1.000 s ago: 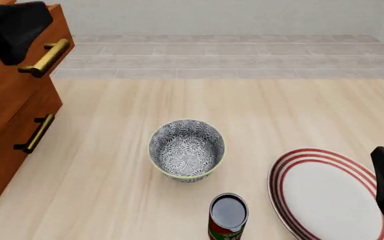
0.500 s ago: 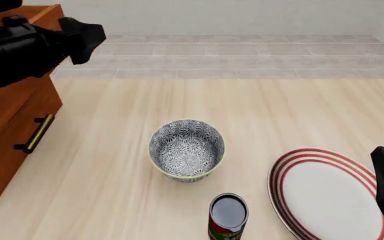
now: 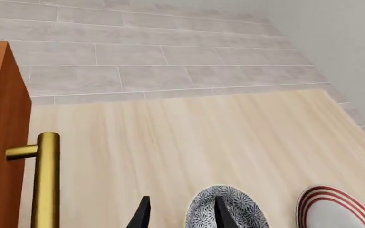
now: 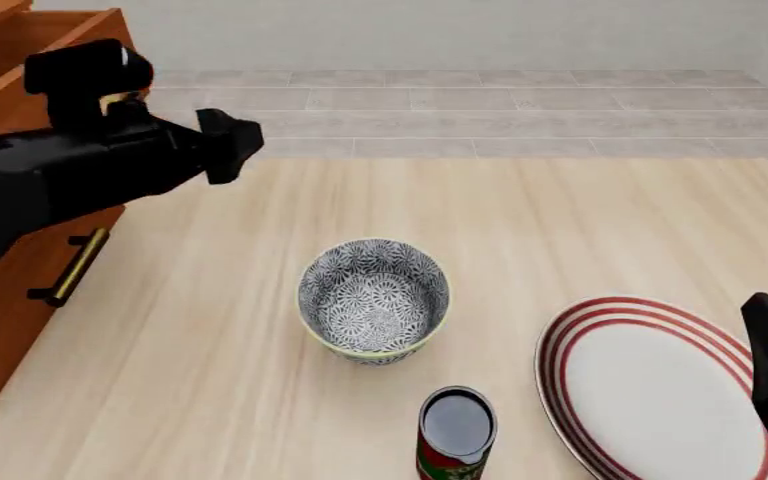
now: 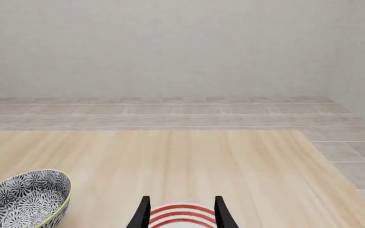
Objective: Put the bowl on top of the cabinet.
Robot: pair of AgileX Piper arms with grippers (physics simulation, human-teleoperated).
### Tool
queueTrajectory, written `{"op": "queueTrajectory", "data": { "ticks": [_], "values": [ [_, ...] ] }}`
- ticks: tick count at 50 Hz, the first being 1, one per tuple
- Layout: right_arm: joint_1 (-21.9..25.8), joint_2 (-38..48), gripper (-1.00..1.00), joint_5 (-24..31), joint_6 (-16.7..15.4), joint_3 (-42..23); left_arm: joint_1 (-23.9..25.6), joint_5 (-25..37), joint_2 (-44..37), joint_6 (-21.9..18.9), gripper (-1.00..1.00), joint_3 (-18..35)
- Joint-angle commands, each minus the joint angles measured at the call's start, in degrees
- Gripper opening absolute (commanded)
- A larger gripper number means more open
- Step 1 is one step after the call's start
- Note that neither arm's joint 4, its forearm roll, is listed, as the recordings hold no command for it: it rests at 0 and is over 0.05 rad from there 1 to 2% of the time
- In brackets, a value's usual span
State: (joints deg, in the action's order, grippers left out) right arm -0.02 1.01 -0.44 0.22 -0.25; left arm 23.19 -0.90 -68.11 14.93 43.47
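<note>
The bowl (image 4: 373,298) stands upright and empty on the table's middle, grey-blue floral with a pale rim. At the left edge is the reddish-brown cabinet (image 4: 4,320) with brass bar handles. My left gripper (image 4: 232,143) hangs open in the air beside the cabinet's upper front, beyond the bowl and to its left. In the left wrist view its open fingers (image 3: 143,214) frame some table and the bowl's left edge, with the rest of the bowl (image 3: 249,213) below and just beyond them. My right gripper (image 4: 767,330) is open over the plate, right of the bowl (image 5: 24,199); its gripper (image 5: 181,213) holds nothing.
A flat white plate (image 4: 651,385) with red rings lies at the front right. A dark-topped can (image 4: 456,430) with a red and green label stands just in front of the bowl. A brass cabinet handle (image 3: 43,180) juts out near the left fingers. Tiled floor lies beyond the table.
My left arm has swung rightward and down from the cabinet's top corner, out over the table's far left. The bowl, the can, the plate and the right arm have stayed put.
</note>
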Motion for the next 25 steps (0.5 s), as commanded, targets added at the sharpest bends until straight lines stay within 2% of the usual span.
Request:
{"op": "queueTrajectory", "data": {
  "ticks": [1,25],
  "values": [
    [0.0,0.04,1.0,-0.04,0.0,0.01,0.84,-0.95,-3.63,-1.02,1.0,-1.75],
    [0.01,-0.1,1.0,0.15,0.01,-0.04,3.52,-2.98,-8.37,-1.31,1.0,-3.36]
  ]
}}
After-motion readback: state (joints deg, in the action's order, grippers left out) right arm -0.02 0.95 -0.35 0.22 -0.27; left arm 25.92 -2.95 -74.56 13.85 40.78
